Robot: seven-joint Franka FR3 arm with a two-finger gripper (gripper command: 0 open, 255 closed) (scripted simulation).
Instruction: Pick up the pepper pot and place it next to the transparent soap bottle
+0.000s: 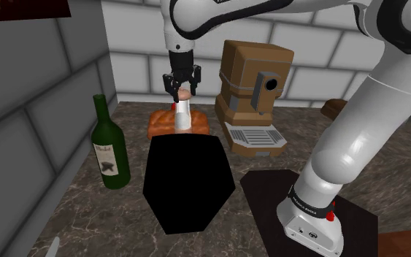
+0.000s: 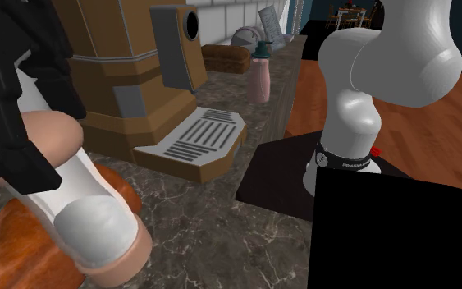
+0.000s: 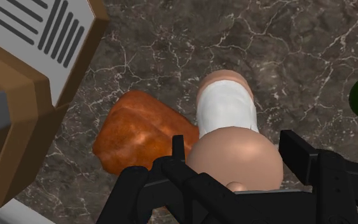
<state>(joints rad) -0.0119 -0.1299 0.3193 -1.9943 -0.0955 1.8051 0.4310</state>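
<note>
While the end effector (image 1: 182,87) had its two fingers clamped on the rounded tan knob of the pepper pot (image 1: 183,114), the pot hung upright just beside the coffee machine (image 1: 253,91), right over an orange loaf (image 3: 139,137) on the counter (image 1: 72,208). From the second exterior view you could see the pot's underside, so my guess was it was already off the marble, though I wouldn't swear to it.

The soap bottle (image 2: 259,72) sat well past the coffee machine, on the side away from the pot, so the carry pretty much had to go around or in front of that big brown box.

What worried me:
- the grip was only on a smooth dome, so a quick swing could let the pot tip or slide out of the fingers
- the coffee machine's drip tray (image 2: 192,141) stuck out toward the path — a low pass could clip it
- coming in too close at the end could knock the soap bottle over, since it looked tall and narrow

A green wine bottle (image 1: 109,150) stood on the pot's other side from the coffee machine — probably out of harm's way.
</note>
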